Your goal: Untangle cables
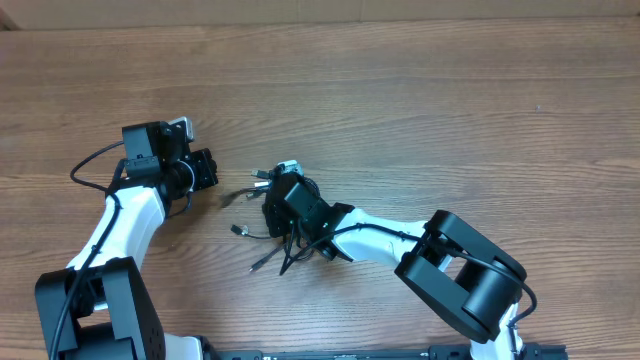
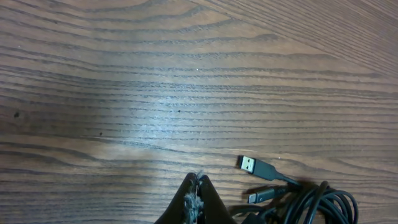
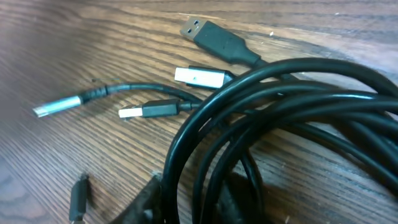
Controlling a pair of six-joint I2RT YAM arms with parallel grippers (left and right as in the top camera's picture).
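The cables point(image 1: 243, 231) lie as a black tangle at the table's centre, with plug ends fanning out to the left. My right gripper point(image 1: 280, 203) sits on the tangle. In the right wrist view its fingers point(image 3: 193, 202) close on several looped strands point(image 3: 273, 93), with silver-tipped plugs point(image 3: 199, 77) beyond. My left gripper point(image 1: 205, 168) is left of the tangle, apart from it. In the left wrist view its jaws point(image 2: 197, 186) are shut and empty, with a USB plug point(image 2: 249, 165) and the coiled bundle point(image 2: 317, 202) to their right.
The wooden table point(image 1: 450, 110) stretches bare to the back and right. A thick black wire point(image 1: 92, 160) loops off the left arm. The right arm's large black base joint point(image 1: 465, 270) stands at the front right.
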